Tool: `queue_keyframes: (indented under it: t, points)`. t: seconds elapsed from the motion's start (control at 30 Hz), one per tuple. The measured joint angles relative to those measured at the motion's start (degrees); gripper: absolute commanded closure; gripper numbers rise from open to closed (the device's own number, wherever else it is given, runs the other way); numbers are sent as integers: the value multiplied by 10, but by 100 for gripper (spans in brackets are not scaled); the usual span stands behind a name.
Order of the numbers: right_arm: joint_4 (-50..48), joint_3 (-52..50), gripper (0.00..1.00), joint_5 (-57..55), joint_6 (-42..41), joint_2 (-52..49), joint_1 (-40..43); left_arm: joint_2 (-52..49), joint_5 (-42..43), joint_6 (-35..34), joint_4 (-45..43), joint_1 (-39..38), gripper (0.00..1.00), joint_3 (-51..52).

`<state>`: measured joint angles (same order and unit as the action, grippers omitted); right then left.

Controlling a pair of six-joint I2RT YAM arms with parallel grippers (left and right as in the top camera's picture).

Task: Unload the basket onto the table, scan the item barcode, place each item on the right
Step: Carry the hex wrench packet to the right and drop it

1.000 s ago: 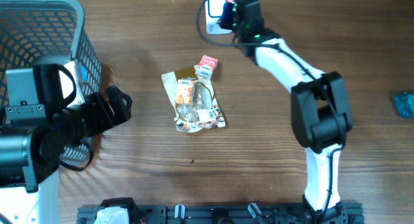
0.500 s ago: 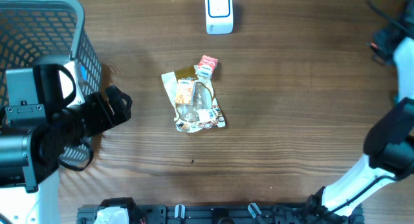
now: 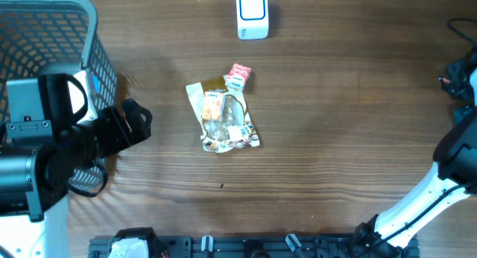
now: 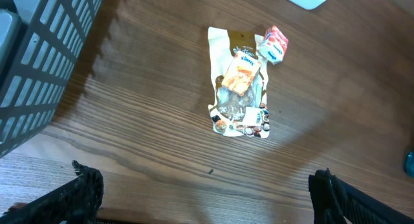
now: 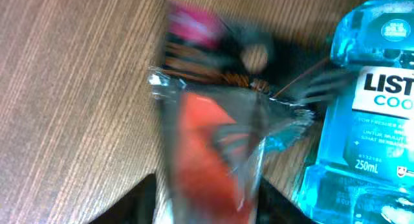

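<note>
The white barcode scanner [image 3: 252, 13] stands at the table's far edge, in the middle. In the right wrist view a red packet in clear wrap [image 5: 210, 153] lies blurred between the fingers of my right gripper [image 5: 207, 201], just above the wood. The blur hides whether the pads press on it. In the overhead view that gripper [image 3: 457, 73] is at the far right edge. My left gripper [image 4: 208, 195] hangs open and empty on the left, well short of a pile of snack packets [image 4: 242, 81].
A blue mouthwash bottle [image 5: 365, 120] lies right beside the red packet. A grey mesh basket [image 3: 45, 34] fills the far left corner beside the left arm. The snack pile [image 3: 223, 112] sits mid-table.
The right arm has swung from the scanner at the far middle to the table's right edge. The left arm and the snack pile have not moved.
</note>
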<state>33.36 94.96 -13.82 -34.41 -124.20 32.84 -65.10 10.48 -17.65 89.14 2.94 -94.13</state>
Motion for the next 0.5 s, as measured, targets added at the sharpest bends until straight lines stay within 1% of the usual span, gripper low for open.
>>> queue_keyframes:
  t: [0.1, 0.2, 0.3, 0.37, 0.43, 0.5]
  points:
    - [5, 0, 33, 0, 2, 0, 0, 0, 0, 0, 0, 0, 0, 0]
    - [29, 1, 30, 0, 15, 0, 4, 0, 0, 0, 0, 0, 0, 0]
    - [40, 1, 25, 19, 28, 12, 6, 0, 0, 0, 0, 0, 0, 0]
    - [38, 1, 22, 74, 47, 38, 5, 0, 0, 0, 0, 0, 0, 0]
    - [34, 1, 20, 174, 59, 90, -4, 0, 0, 0, 0, 0, 0, 0]
    - [33, 3, 17, 249, 62, 123, -20, 0, 0, 0, 0, 0, 0, 0]
